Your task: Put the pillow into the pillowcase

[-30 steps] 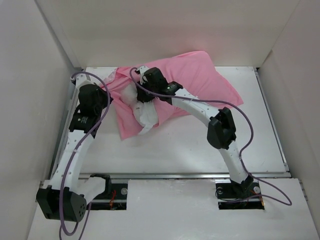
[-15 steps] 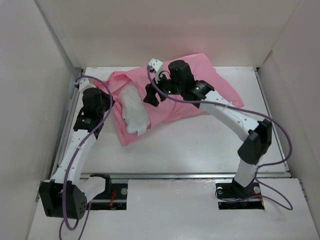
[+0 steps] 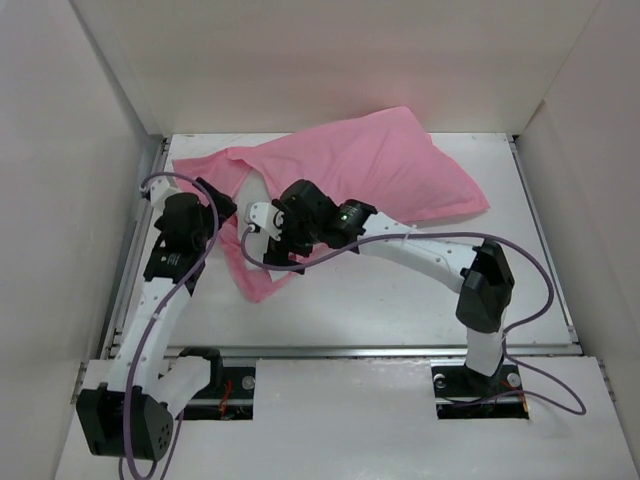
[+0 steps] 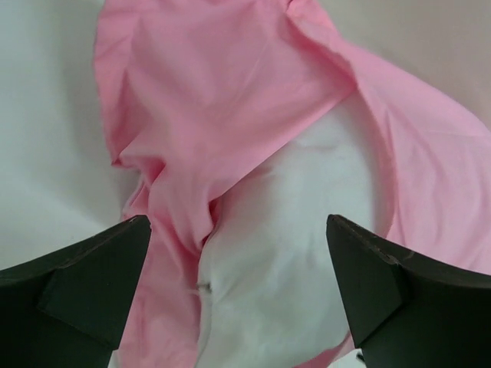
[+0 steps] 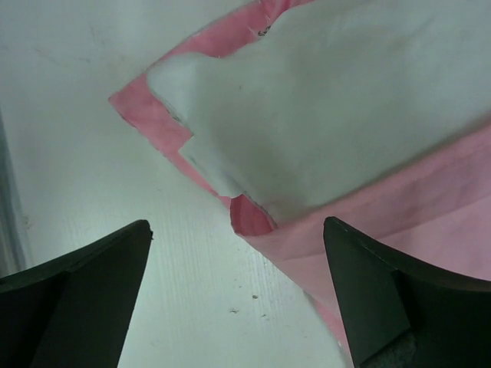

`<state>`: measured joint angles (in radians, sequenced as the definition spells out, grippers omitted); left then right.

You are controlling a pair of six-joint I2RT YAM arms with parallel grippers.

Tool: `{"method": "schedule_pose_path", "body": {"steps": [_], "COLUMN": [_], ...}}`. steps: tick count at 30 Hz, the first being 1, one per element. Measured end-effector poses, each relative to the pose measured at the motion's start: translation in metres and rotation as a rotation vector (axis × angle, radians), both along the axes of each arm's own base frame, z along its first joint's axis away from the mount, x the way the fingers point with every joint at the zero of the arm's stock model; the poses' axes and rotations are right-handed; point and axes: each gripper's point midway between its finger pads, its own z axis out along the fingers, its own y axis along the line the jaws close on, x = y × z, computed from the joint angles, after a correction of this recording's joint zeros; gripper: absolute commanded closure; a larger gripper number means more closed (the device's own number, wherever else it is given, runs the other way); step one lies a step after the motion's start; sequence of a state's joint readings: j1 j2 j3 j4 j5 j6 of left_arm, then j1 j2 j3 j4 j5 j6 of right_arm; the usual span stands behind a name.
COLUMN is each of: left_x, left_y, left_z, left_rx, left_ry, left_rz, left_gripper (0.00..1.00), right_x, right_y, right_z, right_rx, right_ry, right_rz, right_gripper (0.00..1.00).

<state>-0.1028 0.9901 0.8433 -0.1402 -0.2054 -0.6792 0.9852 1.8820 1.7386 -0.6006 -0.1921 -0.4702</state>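
The pink pillowcase (image 3: pixel 390 170) lies bulging at the back of the table, its open end toward the left. The white pillow (image 4: pixel 295 230) sits mostly inside; its end sticks out of the mouth (image 5: pixel 322 115), over a pink lower flap (image 5: pixel 399 211). From above, that white end is partly hidden under my right arm. My left gripper (image 3: pixel 220 198) hovers over the mouth, open, with pillow and pink cloth below its gap (image 4: pixel 238 222). My right gripper (image 3: pixel 262 238) is open above the near-left corner of the pillowcase (image 5: pixel 236 225), holding nothing.
White walls close in the table on the left (image 3: pixel 90 200), back and right. A metal rail (image 3: pixel 370 351) runs along the near edge. Bare tabletop (image 3: pixel 400 300) lies in front of the pillowcase and to the right.
Both grippers have opened. The left one let go of the pillowcase edge, which dropped over the pillow. The right arm swung from the back down to the near-left corner.
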Motion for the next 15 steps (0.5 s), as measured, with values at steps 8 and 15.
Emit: {"method": "schedule_pose_path", "body": {"steps": [8,15], "left_x": [-0.056,-0.073], "left_y": [0.007,0.012], "left_z": [-0.027,-0.021], "left_rx": [-0.061,-0.080], "left_ry": [0.043,0.020], "left_rz": [0.057,0.086], "left_gripper": [0.00,0.00], "right_x": [0.009,0.025], "right_y": [0.022,0.058], "right_z": [0.004,-0.005], "right_rx": [-0.004,0.023], "right_ry": [-0.170,-0.276], "right_rz": [0.051,0.072], "right_gripper": [0.01,0.01]}}
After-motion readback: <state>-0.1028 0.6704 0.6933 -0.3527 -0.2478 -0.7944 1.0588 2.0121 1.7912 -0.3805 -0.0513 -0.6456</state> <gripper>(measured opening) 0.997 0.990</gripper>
